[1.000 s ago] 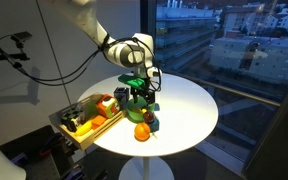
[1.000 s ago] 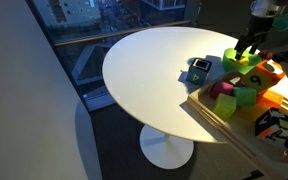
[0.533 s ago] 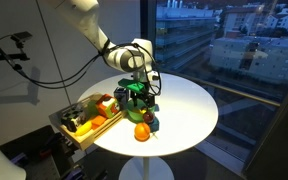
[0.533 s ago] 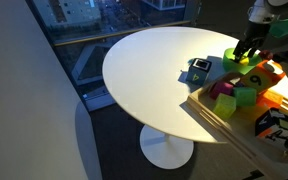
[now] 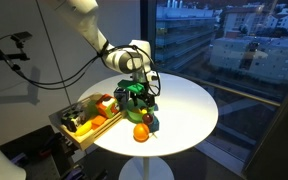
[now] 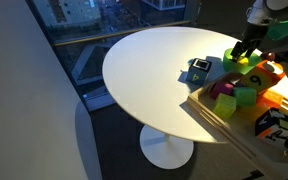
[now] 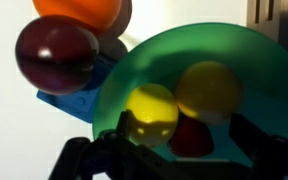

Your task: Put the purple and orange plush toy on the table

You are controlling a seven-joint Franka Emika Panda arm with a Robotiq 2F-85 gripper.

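In the wrist view a green bowl [image 7: 234, 50] holds two yellow balls [image 7: 152, 110] and a dark red soft lump [image 7: 189, 135], which looks like the red-orange part of the purple and orange plush toy; the rest of it is hidden. My gripper [image 7: 179, 142] is open, with a finger on each side of that lump, low inside the bowl. In both exterior views the gripper [image 5: 136, 88] [image 6: 247, 48] hangs over the bowl [image 5: 134, 97] [image 6: 242, 66] on the round white table [image 5: 189, 105] [image 6: 144, 70].
A glossy purple ball [image 7: 56, 52], a plain orange ball [image 7: 79, 10] [image 5: 141, 131] and a dark teal block [image 7: 79, 98] [image 5: 150, 121] [image 6: 199, 67] lie beside the bowl. A wooden tray [image 5: 79, 125] [image 6: 234, 120] with several toys stands at the table edge.
The gripper has come down a little toward the bowl and shifted slightly. Nothing has been taken hold of; the objects have not moved.
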